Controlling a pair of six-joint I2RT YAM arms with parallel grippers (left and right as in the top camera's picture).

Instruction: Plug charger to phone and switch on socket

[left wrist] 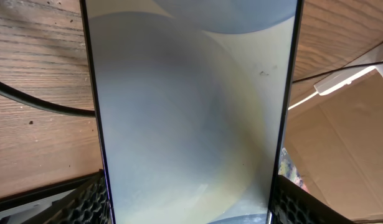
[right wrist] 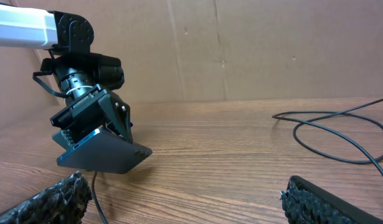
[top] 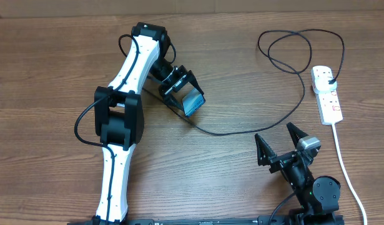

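My left gripper (top: 189,100) clamps the slick phone's (left wrist: 191,112) edges, my right gripper (top: 280,141) gapes; I'd pinch the limp charger (top: 232,134) behind its connector.

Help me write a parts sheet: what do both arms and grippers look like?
The left arm has white tubular links, black joint housings and a loose black cable; the left gripper is black. The right arm is black with a grey camera block; the right gripper has two tapered black fingers with knobbly pads.
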